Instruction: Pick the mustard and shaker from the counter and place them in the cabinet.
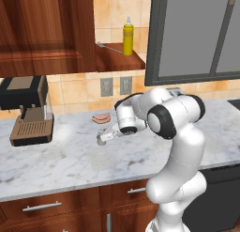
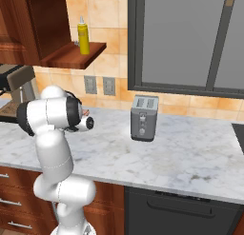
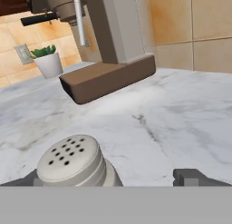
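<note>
Shaker (image 3: 74,162): stood upright on the bench (image 1: 70,156), mid-depth, near the pink food piece (image 1: 101,118) toward the back edge. Gripper (image 1: 104,138): jaws wide, fingertips level with the shaker, one either side, nothing held. Mustard (image 1: 128,36): upright on the cabinet (image 1: 119,62) shelf, that half apparently done. Step in hand: taking up the shaker. Next move likely needed: centre, close, lift to the shelf. Coffee machine (image 1: 29,109): toward the bench's left end.
</note>
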